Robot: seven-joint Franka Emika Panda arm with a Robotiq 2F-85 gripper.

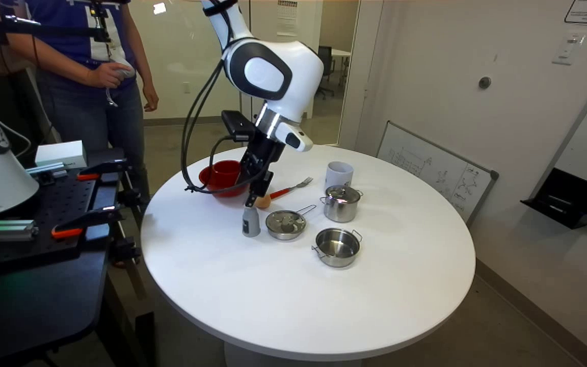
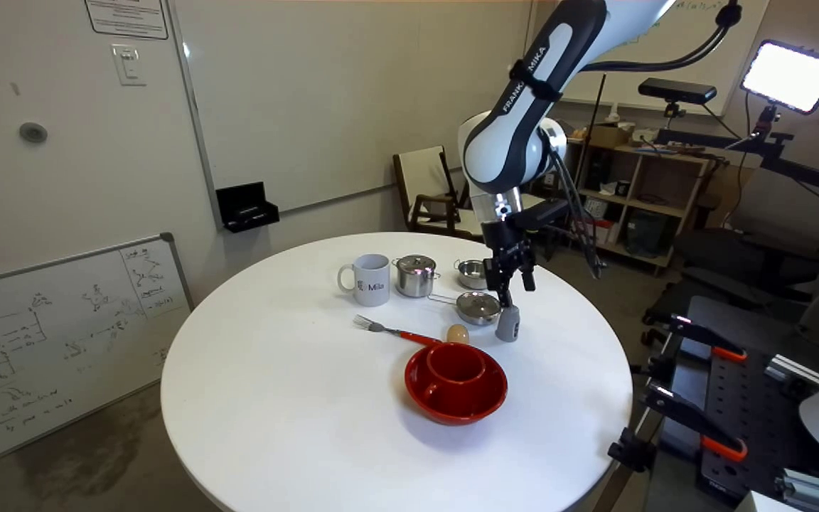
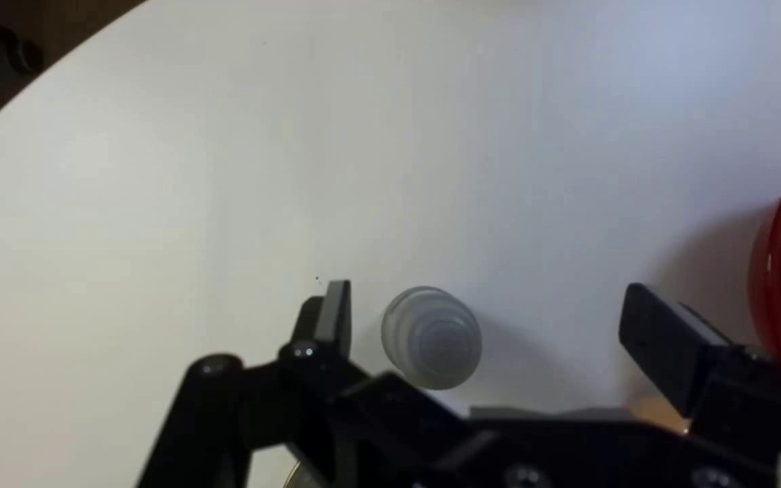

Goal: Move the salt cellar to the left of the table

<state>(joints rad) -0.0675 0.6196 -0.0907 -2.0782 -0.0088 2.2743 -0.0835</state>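
The salt cellar [image 1: 250, 223] is a small grey shaker standing upright on the white round table [image 1: 400, 285]. It also shows in an exterior view [image 2: 508, 325]. In the wrist view the salt cellar [image 3: 434, 339] appears from above between my fingers, closer to the left finger, with a gap on both sides. My gripper [image 3: 489, 312] is open and holds nothing. In both exterior views my gripper [image 1: 255, 198] points down, its fingertips about at the level of the salt cellar's top. The gripper also shows in an exterior view [image 2: 516, 290].
A steel pan [image 1: 286, 236] stands close beside the salt cellar. An egg [image 2: 458, 334], a red-handled fork [image 2: 416, 336] and a red bowl [image 2: 418, 391] holding a red cup are nearby. A lidded pot [image 1: 341, 210], a steel bowl [image 1: 338, 262] and a white mug [image 2: 371, 279] stand farther off.
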